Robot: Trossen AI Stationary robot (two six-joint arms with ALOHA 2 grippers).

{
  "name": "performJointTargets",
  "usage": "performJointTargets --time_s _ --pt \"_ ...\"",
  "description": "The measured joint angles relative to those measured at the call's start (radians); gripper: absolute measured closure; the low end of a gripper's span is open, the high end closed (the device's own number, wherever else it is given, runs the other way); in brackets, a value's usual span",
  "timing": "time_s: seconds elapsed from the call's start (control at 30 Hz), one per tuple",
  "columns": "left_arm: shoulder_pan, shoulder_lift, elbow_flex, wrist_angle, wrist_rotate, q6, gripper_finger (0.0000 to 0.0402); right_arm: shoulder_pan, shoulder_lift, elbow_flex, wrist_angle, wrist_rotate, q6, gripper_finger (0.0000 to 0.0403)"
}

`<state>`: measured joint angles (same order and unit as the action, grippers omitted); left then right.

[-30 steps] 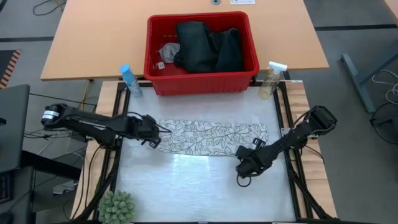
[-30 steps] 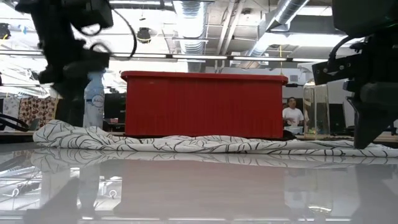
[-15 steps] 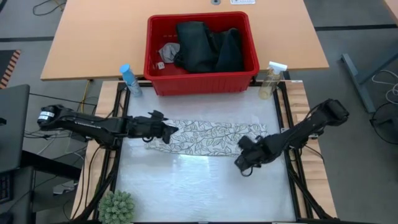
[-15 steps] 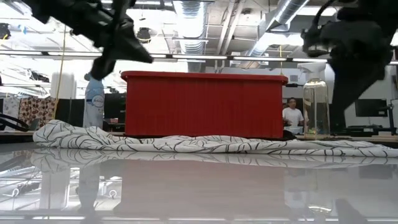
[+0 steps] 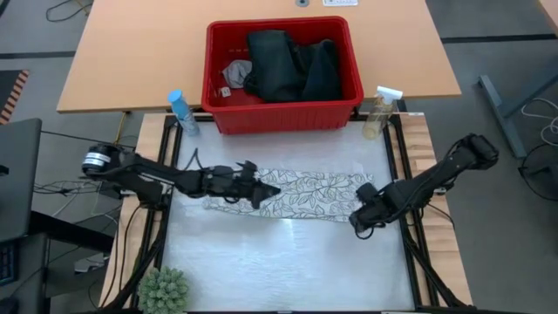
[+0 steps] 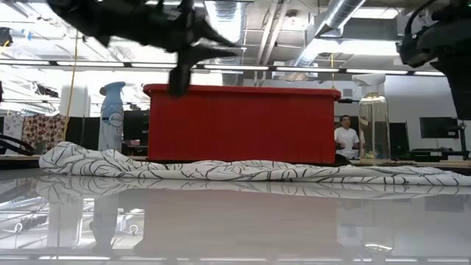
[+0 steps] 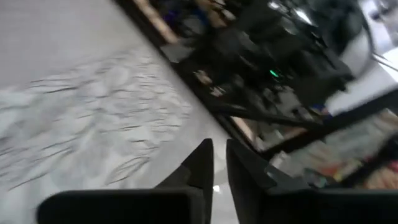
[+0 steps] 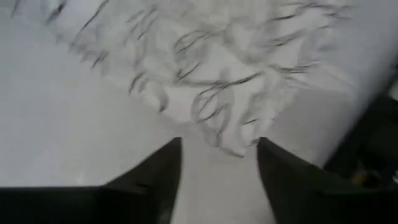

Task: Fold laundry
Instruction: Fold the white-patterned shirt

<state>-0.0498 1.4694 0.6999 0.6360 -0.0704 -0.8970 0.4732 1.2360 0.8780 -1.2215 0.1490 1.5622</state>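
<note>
Currently the leaf-print cloth [image 5: 292, 192] lies spread near the table's [image 5: 279, 262] far edge. The nearly shut left gripper [image 5: 272, 194] hovers empty above it; the right gripper [image 5: 359, 221], open and empty, must be lowered onto the cloth's right corner for a fold.

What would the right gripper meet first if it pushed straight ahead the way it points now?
Probably the near corner of the leaf-print cloth. In its wrist view the right gripper stands open with that cloth edge just ahead between the fingers; the high view agrees. How high it is above the table is unclear.
</note>
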Motion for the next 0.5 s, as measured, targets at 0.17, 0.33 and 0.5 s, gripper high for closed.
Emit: performJointTargets --time_s 0.17,0.33,0.5 --pt "0.004 0.143 0.174 0.007 0.098 0.062 0.0314 -0.033 -0.028 -0.026 -0.069 0.037 0.181 0.0087" --pt "0.029 0.286 0.346 -0.001 0.203 0.074 0.0269 -0.098 -0.090 -0.139 0.023 0.029 0.203 0.0068" --pt "0.061 0.396 0.464 -0.034 0.229 0.072 0.0247 -0.199 -0.160 -0.244 0.136 0.055 0.155 0.0071"
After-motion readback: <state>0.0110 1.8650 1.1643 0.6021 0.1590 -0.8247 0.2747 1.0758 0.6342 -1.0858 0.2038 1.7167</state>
